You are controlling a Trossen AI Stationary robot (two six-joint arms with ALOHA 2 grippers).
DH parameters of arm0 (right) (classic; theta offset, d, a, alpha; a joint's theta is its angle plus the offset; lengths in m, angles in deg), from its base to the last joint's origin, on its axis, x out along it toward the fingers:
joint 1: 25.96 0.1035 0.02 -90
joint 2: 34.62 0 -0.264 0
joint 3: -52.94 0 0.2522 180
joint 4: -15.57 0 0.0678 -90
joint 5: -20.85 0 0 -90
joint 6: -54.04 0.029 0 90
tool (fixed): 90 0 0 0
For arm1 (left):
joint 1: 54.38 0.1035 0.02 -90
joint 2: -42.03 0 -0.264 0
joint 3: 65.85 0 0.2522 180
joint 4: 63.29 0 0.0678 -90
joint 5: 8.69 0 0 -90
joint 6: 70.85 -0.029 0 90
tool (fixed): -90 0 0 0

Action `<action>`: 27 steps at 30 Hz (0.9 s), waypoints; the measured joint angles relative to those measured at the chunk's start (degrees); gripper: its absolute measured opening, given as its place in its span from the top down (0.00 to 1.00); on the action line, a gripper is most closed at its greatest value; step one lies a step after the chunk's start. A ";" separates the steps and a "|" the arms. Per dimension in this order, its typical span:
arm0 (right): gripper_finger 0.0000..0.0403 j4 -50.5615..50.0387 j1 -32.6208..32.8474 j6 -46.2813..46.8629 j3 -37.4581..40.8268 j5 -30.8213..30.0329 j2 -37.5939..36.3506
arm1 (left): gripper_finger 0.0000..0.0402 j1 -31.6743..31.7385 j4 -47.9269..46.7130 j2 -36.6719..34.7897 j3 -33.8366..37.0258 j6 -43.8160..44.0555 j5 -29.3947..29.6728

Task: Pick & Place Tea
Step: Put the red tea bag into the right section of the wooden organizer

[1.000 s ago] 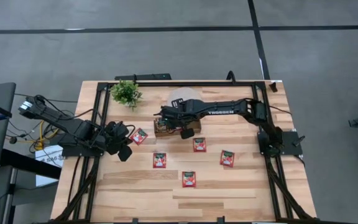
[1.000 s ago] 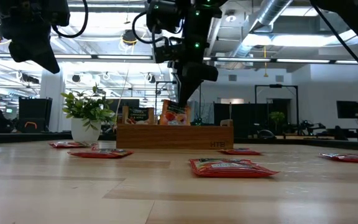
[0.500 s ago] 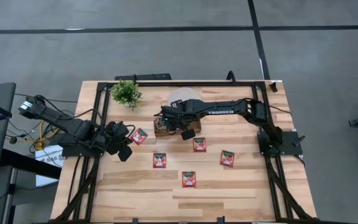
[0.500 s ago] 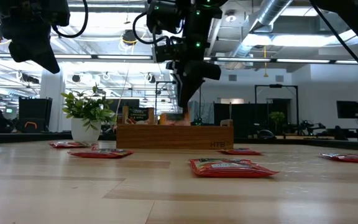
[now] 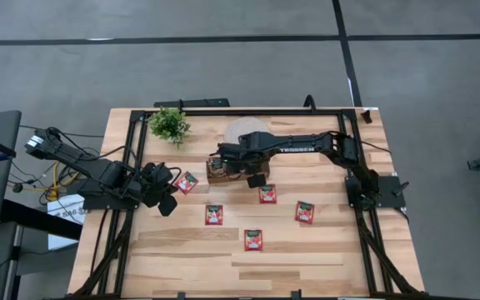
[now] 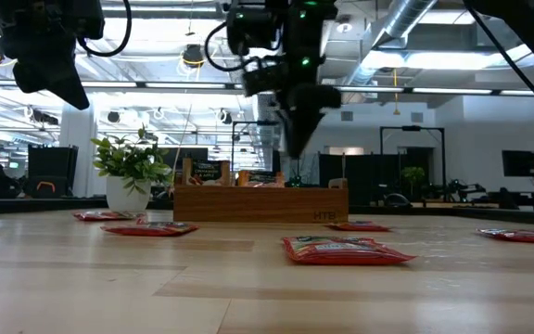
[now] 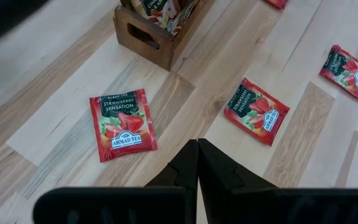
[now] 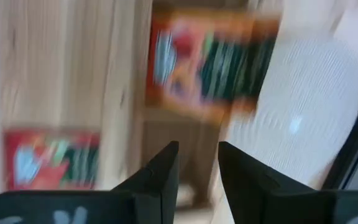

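Right gripper poised just above the wooden tray at the far middle of the table, fingers spread with a plain gap between them, pinching nothing and touching nothing. Below it, upright sachets in the tray, tops just clearing the wall, their number not possible to count from table height. Seen from the right wrist, only smeared shapes: an orange-and-green packet and a red one, edges lost in motion blur. Left gripper hanging over the table's left side near the closest loose sachet, fingertips pressed together, empty. Five red tea sachets lying flat on the bare wood in front of the tray, well apart from one another. Tray interior largely covered by the right arm from overhead, compartments not distinguishable. White disc partly under the same arm, beside a small potted plant at the far edge. One end of the tray and its contents cropped in the left wrist view.
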 joint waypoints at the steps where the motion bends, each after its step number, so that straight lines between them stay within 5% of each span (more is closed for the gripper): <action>1: 0.73 -2.84 -0.01 0.97 -0.52 0.14 -0.02 | 1.00 -0.01 0.09 0.00 0.00 0.08 0.00; 8: 0.73 -11.09 -0.07 4.04 -0.61 10.41 -3.48 | 1.00 0.01 2.02 0.00 0.00 0.18 0.00; 16: 0.73 -9.72 -1.16 8.73 -0.67 10.71 -15.43 | 1.00 -0.01 2.62 -0.02 0.00 -1.03 -0.20; 27: 0.73 0.60 -1.48 23.47 15.68 10.48 -36.34 | 1.00 3.59 2.56 1.53 0.00 -24.11 0.44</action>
